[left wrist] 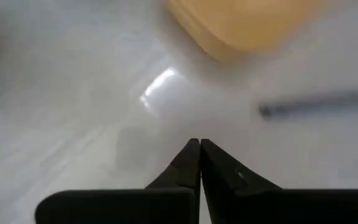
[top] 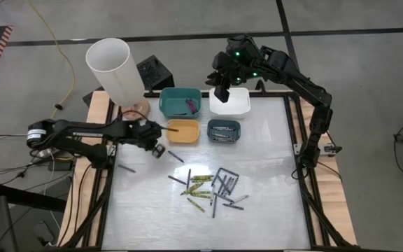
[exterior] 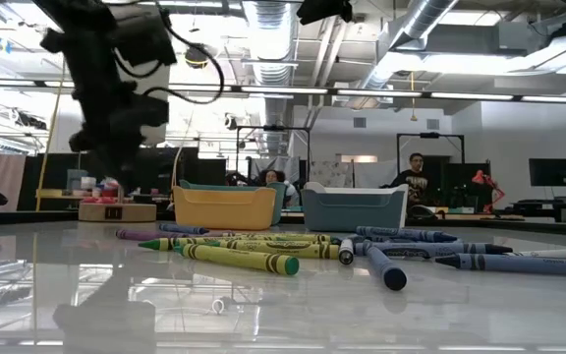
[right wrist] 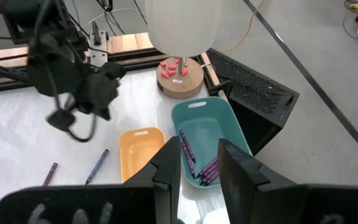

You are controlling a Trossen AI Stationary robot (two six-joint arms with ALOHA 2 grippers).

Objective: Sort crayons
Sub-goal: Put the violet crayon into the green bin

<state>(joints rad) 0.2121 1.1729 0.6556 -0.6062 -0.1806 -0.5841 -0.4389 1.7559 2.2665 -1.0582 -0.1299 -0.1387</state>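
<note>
Several crayons (top: 212, 189), yellow-green, grey and blue, lie in a loose heap on the white table's near middle; they also show in the low view (exterior: 263, 258). One dark crayon (top: 175, 155) and another (top: 126, 168) lie apart to the left. Purple crayons (right wrist: 194, 163) lie in the teal bin (top: 180, 101). My left gripper (top: 157, 145) is shut and empty above the table, just left of the orange bin (top: 182, 130); its wrist view (left wrist: 199, 143) shows the tips together. My right gripper (right wrist: 197, 158) is open and empty, high over the white bin (top: 231, 103) and the teal bin.
A grey-blue bin (top: 224, 131) with crayons in it stands right of the orange bin. A tall white cylinder (top: 114, 70) on a round wooden base (right wrist: 180, 78) stands at the far left corner. People (exterior: 416, 177) are in the room beyond the table.
</note>
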